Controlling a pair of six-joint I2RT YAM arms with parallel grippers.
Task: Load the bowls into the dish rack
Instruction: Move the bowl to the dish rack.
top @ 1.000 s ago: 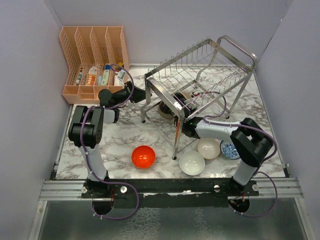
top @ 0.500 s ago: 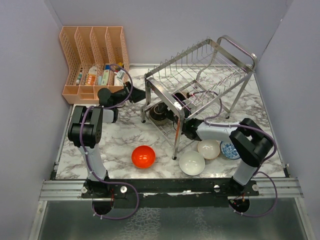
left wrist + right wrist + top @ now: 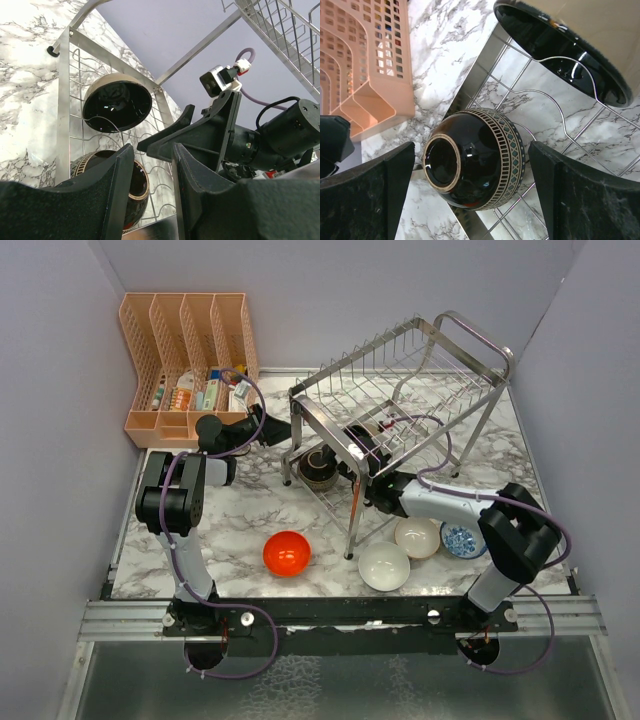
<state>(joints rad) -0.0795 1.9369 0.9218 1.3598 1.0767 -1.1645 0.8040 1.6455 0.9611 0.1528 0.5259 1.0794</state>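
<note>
Noting two dark bowls on the lower tier of the dish rack [image 3: 400, 390]: a banded bowl [image 3: 480, 165] on its side and a beige-backed bowl [image 3: 570, 50] beside it. Red bowl [image 3: 286, 553], white bowl [image 3: 384, 565], beige-pink bowl [image 3: 417, 536] and blue-patterned bowl [image 3: 461, 539] sit on the table [image 3: 240, 520], so I judge four remain. My right gripper [image 3: 471, 150] is near the banded bowl, fingers [image 3: 370, 195] wide apart and clear of it; the left gripper [image 3: 152, 150] is at the rack's left end, and I cannot tell whether it pinches the frame

peach slotted organiser [image 3: 190, 335] — small packets [image 3: 205, 392] inside — on marble table [image 3: 240, 518]
</note>
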